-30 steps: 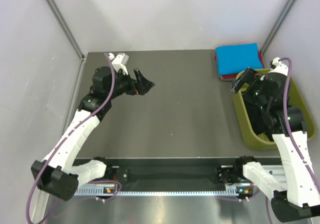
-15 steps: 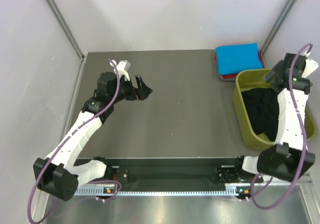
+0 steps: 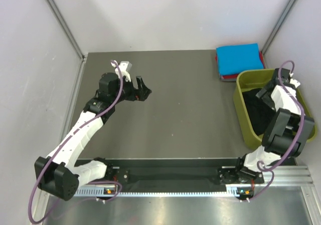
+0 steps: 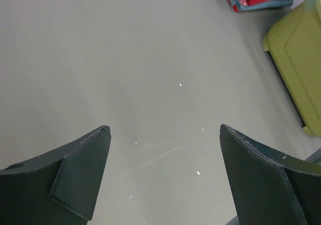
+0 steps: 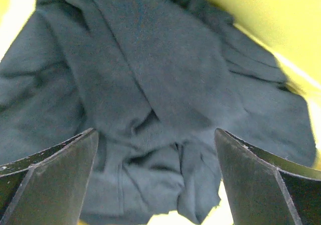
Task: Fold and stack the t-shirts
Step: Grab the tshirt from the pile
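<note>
Inside the olive basket (image 3: 244, 129), hovering with the right end effector (image 5: 155, 170) spread over the limp, crumpled black t-shirt (image 5: 150, 94), probably needing a pinch at a raised fold.

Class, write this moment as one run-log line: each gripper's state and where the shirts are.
left gripper: open, over bare table | right gripper: open, above black shirt in green basket | folded stack: far right corner

The black t-shirt (image 5: 150, 84) lies crumpled and unfolded inside the olive-green basket (image 3: 242, 124), its dark cloth full of creases. The blue t-shirt (image 3: 239, 58) lies folded flat on the red t-shirt (image 3: 226, 76), stacked at the counter's far right corner.
</note>
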`<action>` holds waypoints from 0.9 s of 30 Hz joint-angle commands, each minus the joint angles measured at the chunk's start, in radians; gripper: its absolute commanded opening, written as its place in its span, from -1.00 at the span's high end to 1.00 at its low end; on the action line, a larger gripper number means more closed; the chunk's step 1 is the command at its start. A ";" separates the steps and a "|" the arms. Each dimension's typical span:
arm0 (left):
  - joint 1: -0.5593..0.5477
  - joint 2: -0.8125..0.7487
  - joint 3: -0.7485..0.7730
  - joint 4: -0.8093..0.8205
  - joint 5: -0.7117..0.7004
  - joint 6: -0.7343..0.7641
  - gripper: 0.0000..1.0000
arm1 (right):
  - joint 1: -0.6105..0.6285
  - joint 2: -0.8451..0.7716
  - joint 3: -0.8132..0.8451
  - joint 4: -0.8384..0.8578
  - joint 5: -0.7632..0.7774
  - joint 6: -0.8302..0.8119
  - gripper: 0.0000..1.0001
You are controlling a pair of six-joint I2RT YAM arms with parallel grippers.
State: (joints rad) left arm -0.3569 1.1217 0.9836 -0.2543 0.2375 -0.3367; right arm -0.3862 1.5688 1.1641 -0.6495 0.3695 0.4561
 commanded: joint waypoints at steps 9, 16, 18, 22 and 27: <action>-0.007 -0.005 0.001 0.038 -0.003 0.031 -0.81 | -0.034 0.028 0.048 0.085 -0.014 -0.048 0.78; -0.013 -0.023 0.012 0.036 0.026 0.021 -0.80 | -0.008 -0.211 0.401 -0.113 -0.131 -0.132 1.00; -0.013 -0.036 0.018 0.035 0.028 0.011 -0.80 | 0.007 -0.242 0.510 -0.137 -0.203 -0.163 1.00; -0.013 -0.051 0.049 0.010 0.036 0.002 -0.80 | 0.017 -0.286 0.826 -0.128 -0.543 -0.177 1.00; -0.013 -0.079 0.113 -0.060 0.008 -0.041 -0.81 | 0.027 -0.286 1.031 0.032 -0.872 -0.031 1.00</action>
State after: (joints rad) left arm -0.3664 1.0889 1.0183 -0.2893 0.2535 -0.3428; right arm -0.3759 1.2930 2.1204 -0.7506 -0.2031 0.3382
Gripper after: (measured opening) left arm 0.902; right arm 0.036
